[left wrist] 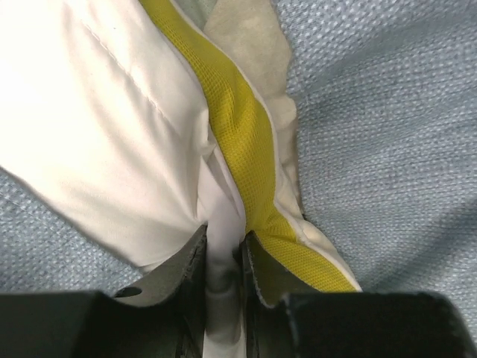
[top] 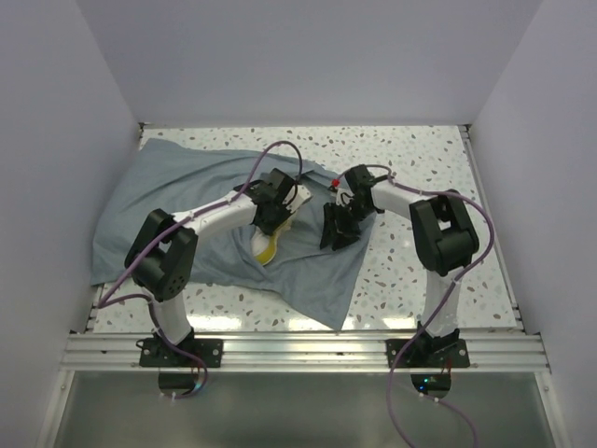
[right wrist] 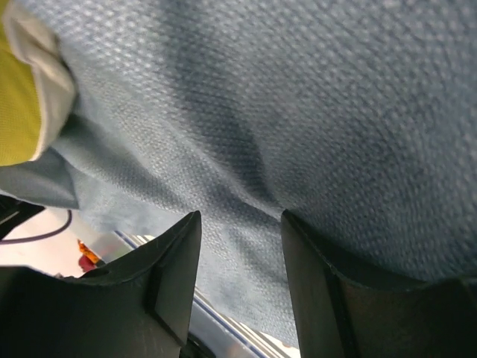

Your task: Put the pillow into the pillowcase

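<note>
Part-way in: the pillow (left wrist: 112, 127) lies with the grey-blue pillowcase (left wrist: 387, 134) on both sides of it. Its white top and yellow edge show bare just ahead of the left gripper (left wrist: 222, 257), which is clamped on a fold of the white cover. The job looks unfinished, with the exposed end to be pushed in and the case drawn over it (how much already sits under the cloth cannot be told). The right gripper (right wrist: 240, 253) has its jaws parted. Cloth spreads across the gap and above them, and a yellow-and-white corner of the pillow shows off to its upper left. Whether it bears on the cloth is unclear. From above, the left arm reaches forward and inward, elbow bent, wrist pitched down onto the pillow. The right arm folds back toward the middle, its gripper near the left one at the case's edge.
</note>
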`<state>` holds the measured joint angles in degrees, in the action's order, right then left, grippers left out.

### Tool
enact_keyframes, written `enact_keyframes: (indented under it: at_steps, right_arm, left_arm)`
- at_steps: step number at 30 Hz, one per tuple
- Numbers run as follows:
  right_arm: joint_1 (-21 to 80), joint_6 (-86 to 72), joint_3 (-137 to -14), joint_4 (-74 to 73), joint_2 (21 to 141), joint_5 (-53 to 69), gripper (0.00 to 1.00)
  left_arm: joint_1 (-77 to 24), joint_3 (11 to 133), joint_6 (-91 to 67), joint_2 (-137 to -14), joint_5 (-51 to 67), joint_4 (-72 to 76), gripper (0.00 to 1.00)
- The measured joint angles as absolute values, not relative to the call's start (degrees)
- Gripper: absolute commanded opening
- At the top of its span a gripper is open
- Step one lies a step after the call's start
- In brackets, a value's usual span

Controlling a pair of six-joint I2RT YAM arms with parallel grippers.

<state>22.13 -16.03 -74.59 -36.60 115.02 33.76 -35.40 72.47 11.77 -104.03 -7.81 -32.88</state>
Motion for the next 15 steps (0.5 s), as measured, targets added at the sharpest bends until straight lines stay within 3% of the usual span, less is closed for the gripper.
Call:
enact_keyframes:
  at_steps: [7, 9, 12, 15]
  right_arm:
    - [20.5, -14.2, -75.6, -40.4, 115.2, 31.1, 0.53]
    - [18.3, -13.4, -75.6, -41.7, 115.2, 31.0, 0.52]
    - [15.0, -12.2, -76.2, -43.8, 115.1, 29.8, 0.52]
    - [13.5, -11.0, -78.2, -45.2, 115.1, 27.4, 0.53]
  left_arm:
    - [-31.9, 70.7, 16.1, -102.1, -9.0, -33.1, 0.15]
    - [-29.3, 70.1, 16.9, -101.2, -7.6, -33.6, 0.08]
    - [-27.0, 69.9, 17.1, -100.9, -2.5, -33.8, 0.0]
    - [-26.6, 70.2, 17.0, -101.3, 3.4, -33.9, 0.0]
